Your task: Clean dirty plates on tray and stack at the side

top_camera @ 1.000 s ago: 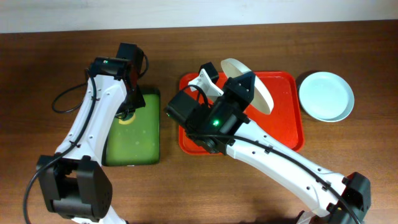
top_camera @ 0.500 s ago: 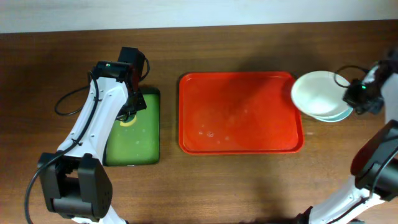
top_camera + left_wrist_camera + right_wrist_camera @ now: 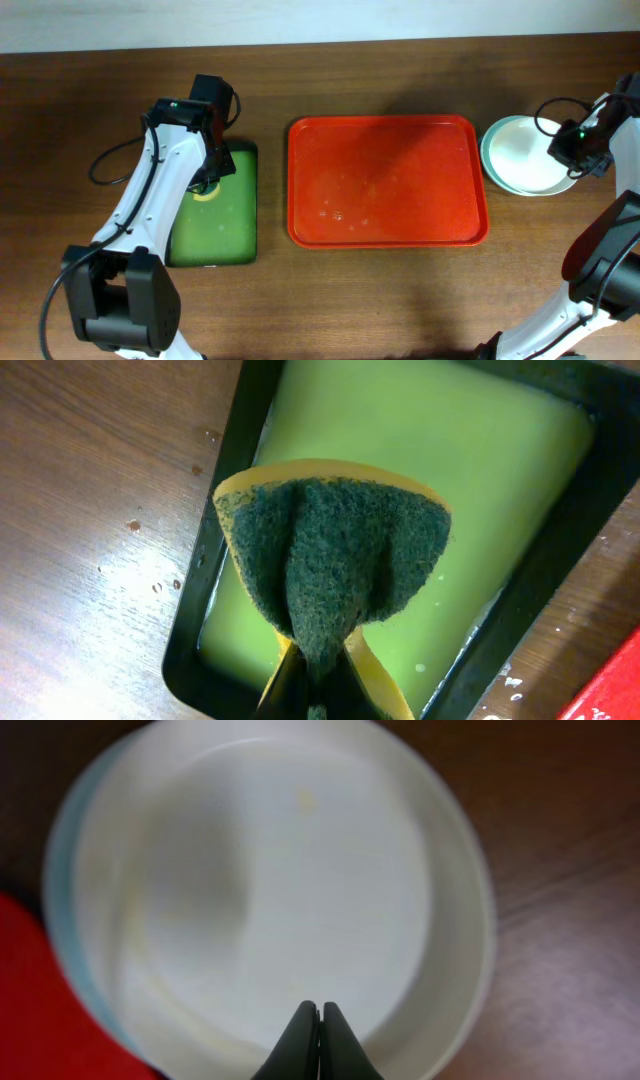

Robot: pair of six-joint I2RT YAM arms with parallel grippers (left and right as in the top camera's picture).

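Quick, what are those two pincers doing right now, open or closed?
Left pincer: closed on the sponge.
Right pincer: closed, nothing in it, over the white plate.

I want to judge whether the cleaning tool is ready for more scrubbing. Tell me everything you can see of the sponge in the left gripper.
The sponge looks like soft yellow foam with a dark green, coarse scouring face. The left gripper pinches its lower end, so it creases down the middle and fans out into a curved shape, green side toward the wrist camera. It sits over one end of the green tray with the dark rim. Whether it touches the tray's floor cannot be told.
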